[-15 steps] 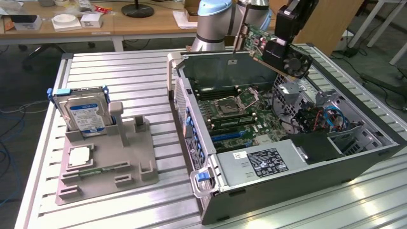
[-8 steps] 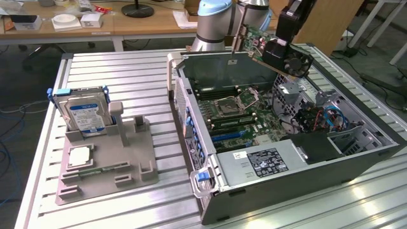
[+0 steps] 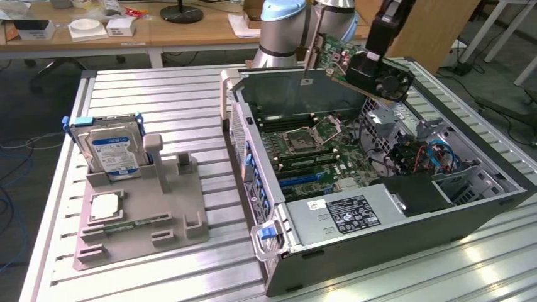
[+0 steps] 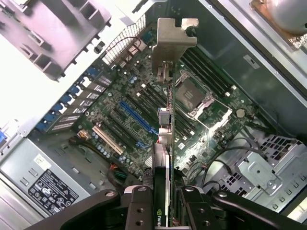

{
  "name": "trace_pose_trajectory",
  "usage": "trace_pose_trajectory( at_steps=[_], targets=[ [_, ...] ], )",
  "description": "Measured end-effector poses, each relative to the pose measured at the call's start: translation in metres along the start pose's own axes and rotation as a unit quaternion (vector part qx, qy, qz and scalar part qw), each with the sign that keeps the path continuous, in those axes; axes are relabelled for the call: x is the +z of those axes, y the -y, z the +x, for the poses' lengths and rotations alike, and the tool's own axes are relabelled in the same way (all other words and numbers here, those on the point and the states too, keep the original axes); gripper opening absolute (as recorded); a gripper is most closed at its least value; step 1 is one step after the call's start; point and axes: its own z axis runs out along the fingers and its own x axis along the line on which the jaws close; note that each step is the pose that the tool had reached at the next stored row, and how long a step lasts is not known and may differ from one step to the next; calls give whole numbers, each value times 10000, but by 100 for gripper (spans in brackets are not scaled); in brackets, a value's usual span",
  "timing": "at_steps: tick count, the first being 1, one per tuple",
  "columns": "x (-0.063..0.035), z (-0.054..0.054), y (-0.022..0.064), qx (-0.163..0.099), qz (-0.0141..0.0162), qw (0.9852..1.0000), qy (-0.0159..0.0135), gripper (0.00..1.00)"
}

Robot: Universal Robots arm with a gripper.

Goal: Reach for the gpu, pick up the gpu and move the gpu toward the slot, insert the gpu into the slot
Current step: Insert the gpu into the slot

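Observation:
The gpu (image 3: 344, 55), a green card with a black fan and a pale metal bracket, hangs tilted in the air above the back of the open computer case (image 3: 470, 207). My gripper (image 3: 375, 63) is shut on it near the fan end. In the wrist view the gpu (image 4: 167, 134) shows edge-on, with its bracket (image 4: 173, 40) pointing away and my gripper (image 4: 165, 211) clamped on either side of it. Below on the green motherboard (image 3: 336, 160) lies the slot (image 3: 300, 178), a long blue strip; in the wrist view the slot (image 4: 136, 116) sits apart from the card's edge.
The processor socket (image 3: 302, 139) and memory strips lie beside the slots. A power supply (image 3: 348, 214) and cables (image 3: 419, 157) take up the near end of the case. On the exterior view's left, a grey fixture (image 3: 180, 214) holds a hard drive (image 3: 109, 151) and a square chip (image 3: 105, 206).

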Motion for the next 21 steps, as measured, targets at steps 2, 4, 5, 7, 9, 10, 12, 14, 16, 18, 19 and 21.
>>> trace_pose_trajectory(
  at_steps=[2, 4, 5, 7, 9, 10, 12, 14, 16, 18, 19, 21],
  targets=[
    [1, 1, 1, -83, 0, 10000, -2, 26],
    [0, 1, 1, -170, 0, 9999, -5, 26],
    [0, 2, 2, -219, 0, 9998, -6, 26],
    [0, 2, 2, -306, 0, 9995, -9, 26],
    [0, 2, 2, -391, -1, 9992, -11, 26],
    [0, 2, 2, -437, 0, 9990, -13, 26],
    [0, 3, 3, -519, 0, 9986, -15, 26],
    [0, 3, 3, -599, 0, 9982, -17, 26],
    [1, 4, 4, -707, -1, 9975, -20, 26],
    [1, 4, 4, -808, -1, 9967, -23, 26],
    [0, 4, 4, -856, -1, 9963, -25, 26],
    [1, 4, 4, -957, -1, 9954, -28, 26]
  ],
)
